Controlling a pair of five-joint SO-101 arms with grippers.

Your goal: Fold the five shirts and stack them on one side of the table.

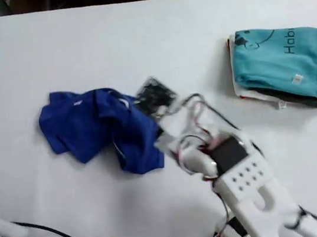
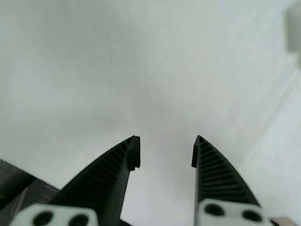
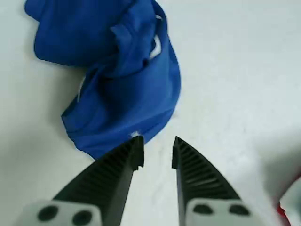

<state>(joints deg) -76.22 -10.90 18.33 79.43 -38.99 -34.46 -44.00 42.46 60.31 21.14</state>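
The right pincer (image 3: pixel 155 153) is spread slightly w/ nothing btwn its fingers, tips at the near edge of the blue shirt (image 3: pixel 117 80); can't tell if touching. The shirt's crumpled and unfolded (bit of white at the collar), lying approx. mid-tabletop (image 1: pixel 135 44). The left pincer (image 2: pixel 165 153) is spread wider over bare tabletop. Far right side: stack of folded shirts (image 1: pixel 285 67), teal on top, well apart from both.

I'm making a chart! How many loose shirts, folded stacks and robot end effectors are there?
Loose shirt: 1
Folded stack: 1
End effectors: 2, the left end effector and the right end effector
Total: 4
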